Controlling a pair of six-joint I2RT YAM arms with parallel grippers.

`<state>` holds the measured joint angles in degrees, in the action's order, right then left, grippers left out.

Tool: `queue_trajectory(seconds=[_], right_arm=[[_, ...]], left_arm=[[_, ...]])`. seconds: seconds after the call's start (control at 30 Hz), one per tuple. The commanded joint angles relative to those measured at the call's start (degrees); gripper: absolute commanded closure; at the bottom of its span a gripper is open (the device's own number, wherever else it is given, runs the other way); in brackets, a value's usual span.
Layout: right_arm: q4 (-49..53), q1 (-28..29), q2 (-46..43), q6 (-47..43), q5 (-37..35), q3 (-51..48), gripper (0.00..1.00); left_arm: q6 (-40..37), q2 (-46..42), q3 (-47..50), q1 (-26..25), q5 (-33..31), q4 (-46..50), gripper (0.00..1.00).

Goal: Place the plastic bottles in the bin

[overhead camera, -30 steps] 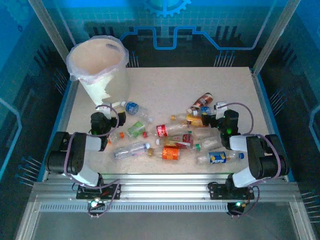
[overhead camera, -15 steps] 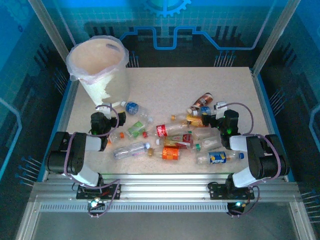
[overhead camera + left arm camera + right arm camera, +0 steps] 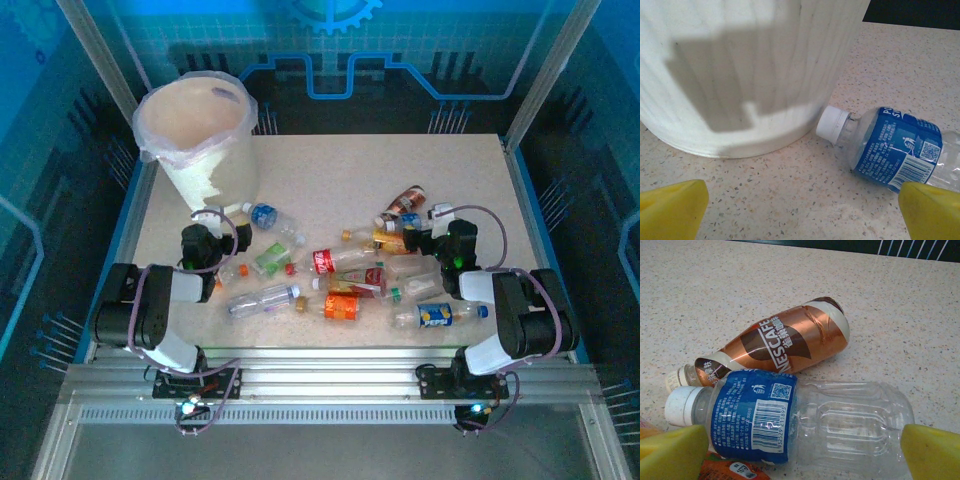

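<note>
At the far left corner of the tabletop stands the bin, and we judge it the main hazard: our left hand, fingers spread and empty, sits near its base and could shove it. The plastic bottles lie heaped between the arms; our right hand, also spread wide, faces a blue-labelled bottle touching a brown bottle, and either may roll when squeezed. Around us blue panels wall the cell; the speckled surface looks smooth.

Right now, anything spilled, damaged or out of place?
No spill or breakage visible. The bottles lie scattered on their sides; one blue-label bottle has its cap right by the base of the bin, which stands upright.
</note>
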<state>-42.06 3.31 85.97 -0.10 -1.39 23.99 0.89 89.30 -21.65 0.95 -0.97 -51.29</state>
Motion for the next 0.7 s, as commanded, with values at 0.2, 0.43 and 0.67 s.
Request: queue_trajectory(seconds=[0.2,0.43,0.67], right_arm=[[-0.91,-0.72,0.18,-0.44,0.88,0.93,0.0],[2.53,-1.32,-0.92,0.59,0.02,2.42,0.0],[8.84,-2.32,-2.91,1.9,-0.12,5.04,0.0]], left_arm=[[-0.9,-0.52,-0.5,-0.24,0.7,-0.83,0.01],[1.73,-3.1,1.85,1.69,1.08,-3.34,0.01],[2.19,-13.38,0.9,2.13,0.75,7.01,0.01]])
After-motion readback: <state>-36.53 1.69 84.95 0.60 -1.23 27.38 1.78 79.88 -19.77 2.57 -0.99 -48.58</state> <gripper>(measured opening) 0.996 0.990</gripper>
